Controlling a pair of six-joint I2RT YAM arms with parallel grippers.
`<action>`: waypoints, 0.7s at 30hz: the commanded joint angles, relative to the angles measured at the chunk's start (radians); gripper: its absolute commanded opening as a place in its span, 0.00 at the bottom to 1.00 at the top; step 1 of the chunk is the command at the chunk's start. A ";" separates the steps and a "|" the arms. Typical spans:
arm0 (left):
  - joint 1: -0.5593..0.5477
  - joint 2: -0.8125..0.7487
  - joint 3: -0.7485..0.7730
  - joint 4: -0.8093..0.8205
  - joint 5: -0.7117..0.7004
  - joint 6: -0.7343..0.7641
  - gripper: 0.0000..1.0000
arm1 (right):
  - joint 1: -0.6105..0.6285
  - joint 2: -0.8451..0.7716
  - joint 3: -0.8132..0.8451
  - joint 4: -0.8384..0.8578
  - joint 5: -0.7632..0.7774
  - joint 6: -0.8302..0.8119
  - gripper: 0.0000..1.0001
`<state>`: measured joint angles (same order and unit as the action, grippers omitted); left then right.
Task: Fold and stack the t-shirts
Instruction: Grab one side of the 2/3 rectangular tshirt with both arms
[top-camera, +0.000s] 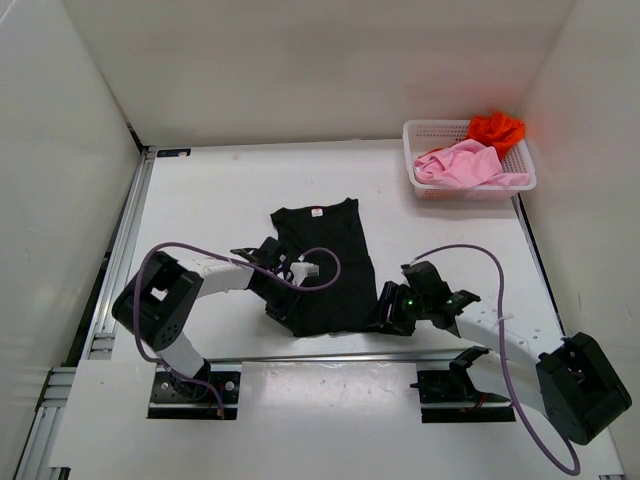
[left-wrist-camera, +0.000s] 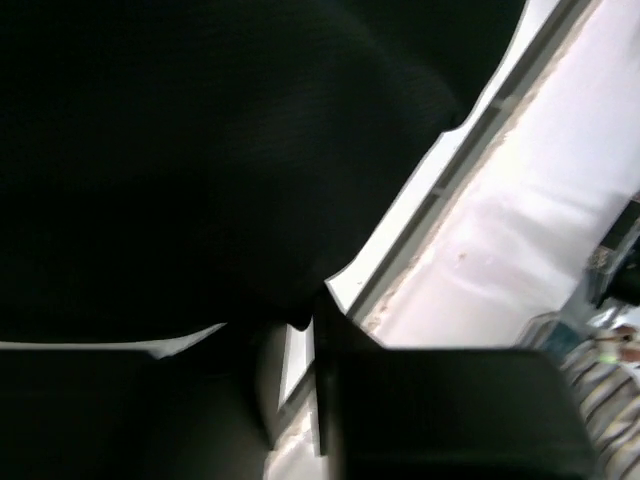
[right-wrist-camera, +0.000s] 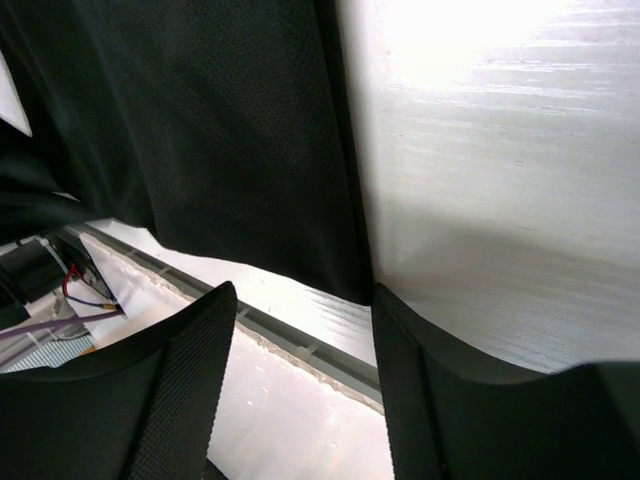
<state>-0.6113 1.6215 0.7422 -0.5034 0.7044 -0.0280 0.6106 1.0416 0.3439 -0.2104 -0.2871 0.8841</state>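
Note:
A black t-shirt (top-camera: 322, 262) lies flat in the middle of the table, collar towards the back. My left gripper (top-camera: 285, 312) is at its near left corner. In the left wrist view the jaws (left-wrist-camera: 300, 335) have drawn in to a narrow slit, with the black t-shirt's (left-wrist-camera: 200, 150) hem corner between the tips. My right gripper (top-camera: 392, 310) is open at the near right corner. Its fingers (right-wrist-camera: 300, 300) straddle the table just below the shirt's corner (right-wrist-camera: 340, 270) without holding it. A light pink t-shirt (top-camera: 460, 165) and an orange-red t-shirt (top-camera: 497, 128) lie crumpled in the basket.
The white mesh basket (top-camera: 412, 150) stands at the back right, against the right wall. A metal rail (top-camera: 125, 250) runs along the table's left side. The near table edge, a grey strip (right-wrist-camera: 300, 345), lies directly under both grippers. White walls enclose the table.

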 joint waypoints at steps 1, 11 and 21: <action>-0.002 0.017 -0.027 0.016 -0.062 0.028 0.22 | 0.000 0.035 -0.023 -0.026 0.025 0.026 0.59; 0.071 -0.087 -0.096 0.016 -0.062 0.028 0.11 | 0.000 0.126 0.052 -0.096 0.080 0.035 0.52; 0.117 -0.147 -0.158 -0.012 -0.083 0.028 0.11 | 0.000 0.092 -0.029 0.026 0.023 0.095 0.58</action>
<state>-0.4969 1.4902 0.6025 -0.5076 0.6842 -0.0265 0.6098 1.1065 0.3603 -0.1806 -0.2859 0.9634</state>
